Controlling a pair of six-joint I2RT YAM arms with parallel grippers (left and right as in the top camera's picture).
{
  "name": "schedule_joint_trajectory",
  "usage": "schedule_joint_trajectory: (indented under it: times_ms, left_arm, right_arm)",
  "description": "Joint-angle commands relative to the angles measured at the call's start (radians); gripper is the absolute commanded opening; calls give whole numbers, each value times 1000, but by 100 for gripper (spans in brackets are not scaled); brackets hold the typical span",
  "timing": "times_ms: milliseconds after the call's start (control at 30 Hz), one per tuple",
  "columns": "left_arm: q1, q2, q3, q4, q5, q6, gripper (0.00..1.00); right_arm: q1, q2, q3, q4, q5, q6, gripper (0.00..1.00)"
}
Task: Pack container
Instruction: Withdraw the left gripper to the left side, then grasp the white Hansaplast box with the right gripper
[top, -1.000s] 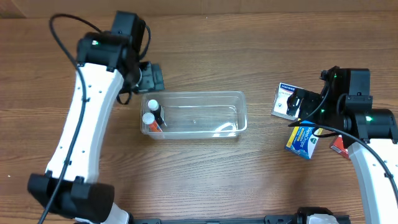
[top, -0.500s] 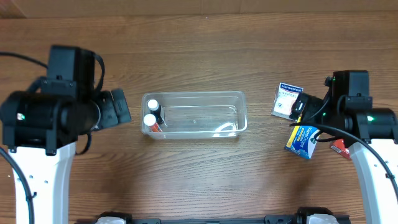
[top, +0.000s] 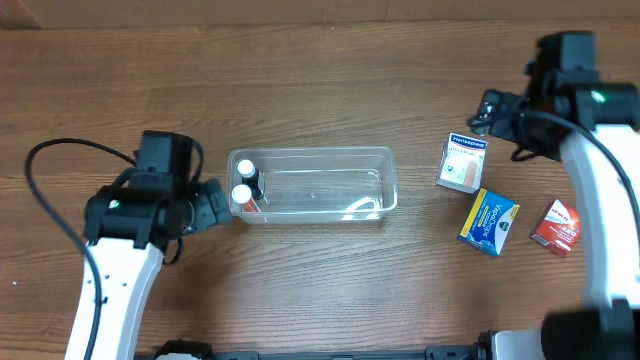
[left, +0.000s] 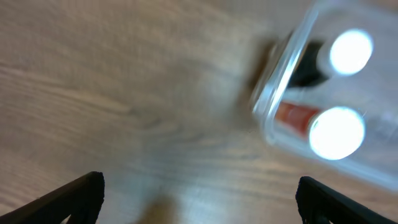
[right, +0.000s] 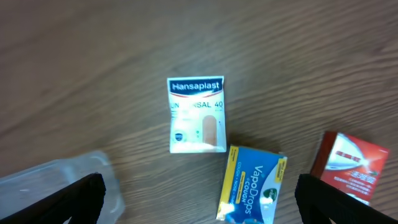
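Observation:
The clear plastic container (top: 388, 180) lies in the middle of the table. Two white-capped bottles (top: 243, 170) (top: 240, 194) lie at its left end. My left gripper (top: 214, 205) is open and empty, just left of that end. In the left wrist view its jaws (left: 199, 205) frame bare wood, with the container's corner (left: 273, 106) and the bottle caps (left: 336, 132) at the upper right. My right gripper (top: 490, 108) is open and empty, behind the boxes. In the right wrist view its jaws (right: 199, 202) are spread wide above the table.
Three small boxes lie right of the container: a white Hansaplast box (top: 462, 163) (right: 196, 115), a blue VapoDrops box (top: 488, 222) (right: 252, 185) and a red box (top: 556, 226) (right: 348, 167). The container's right end (right: 56, 186) shows in the right wrist view.
My left arm has swung from behind the container's left end to its front left. My right arm has pulled back from the boxes, uncovering the blue and red ones.

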Motion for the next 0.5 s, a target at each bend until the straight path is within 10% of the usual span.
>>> schedule_joint_trajectory:
  times_ms: [0,467]
  left_arm:
    - [93,-29,2,30,53,49,100]
    - [422,12,2,122,179,237,100]
  right_arm:
    - [-3,123,12,7,14,-23,100]
    - [-3,409,11,60,13,-65,100]
